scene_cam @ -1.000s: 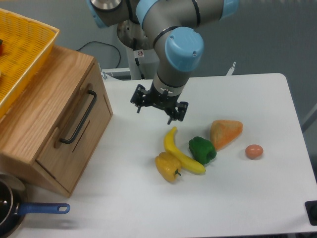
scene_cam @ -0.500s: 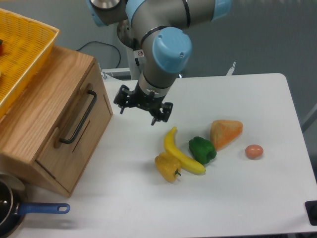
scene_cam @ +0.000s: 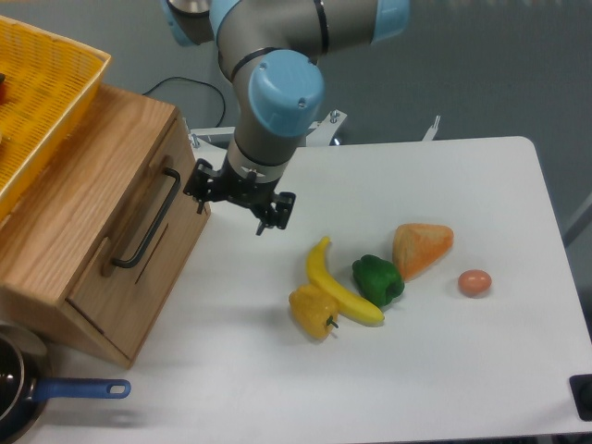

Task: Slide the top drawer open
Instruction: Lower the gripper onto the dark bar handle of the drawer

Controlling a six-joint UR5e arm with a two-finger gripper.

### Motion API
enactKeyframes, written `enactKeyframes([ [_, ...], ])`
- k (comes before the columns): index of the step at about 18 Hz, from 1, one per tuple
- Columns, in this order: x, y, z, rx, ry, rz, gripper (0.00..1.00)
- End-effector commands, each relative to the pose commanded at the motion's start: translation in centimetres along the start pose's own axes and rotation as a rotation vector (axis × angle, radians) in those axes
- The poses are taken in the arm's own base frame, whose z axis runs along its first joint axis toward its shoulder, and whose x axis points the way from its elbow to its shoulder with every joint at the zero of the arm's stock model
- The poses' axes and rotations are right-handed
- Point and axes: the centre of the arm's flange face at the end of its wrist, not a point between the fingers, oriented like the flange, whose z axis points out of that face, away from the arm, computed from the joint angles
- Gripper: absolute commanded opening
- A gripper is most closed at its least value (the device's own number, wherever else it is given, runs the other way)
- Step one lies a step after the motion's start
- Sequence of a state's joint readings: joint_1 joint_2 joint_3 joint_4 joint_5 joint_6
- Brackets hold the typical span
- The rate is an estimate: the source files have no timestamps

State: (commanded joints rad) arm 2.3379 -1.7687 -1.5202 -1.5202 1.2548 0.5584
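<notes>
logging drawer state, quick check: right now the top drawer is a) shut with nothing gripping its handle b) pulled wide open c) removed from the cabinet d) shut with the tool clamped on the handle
a: the drawer front sits flush with the cabinet, and the tool is beside the front's upper right corner, not closed on the handle.

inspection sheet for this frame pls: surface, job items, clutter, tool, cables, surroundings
Surface: white table, no spills seen.
Job's things: top drawer shut, black handle untouched.
Clutter: banana, yellow pepper, green pepper, orange wedge, egg, blue-handled pan, yellow basket on the cabinet.
Grippers: tool open, empty, right of the drawer front.
Cables: black cable behind the cabinet.
Surroundings: grey wall; metal brackets behind the table.
</notes>
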Motion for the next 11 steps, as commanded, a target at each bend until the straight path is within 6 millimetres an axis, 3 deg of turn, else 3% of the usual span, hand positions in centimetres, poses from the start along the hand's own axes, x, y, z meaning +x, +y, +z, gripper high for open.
enactKeyframes([
  [11, 1.08, -0.42, 0.07, 0.015, 0.03, 0.003, 1.0],
])
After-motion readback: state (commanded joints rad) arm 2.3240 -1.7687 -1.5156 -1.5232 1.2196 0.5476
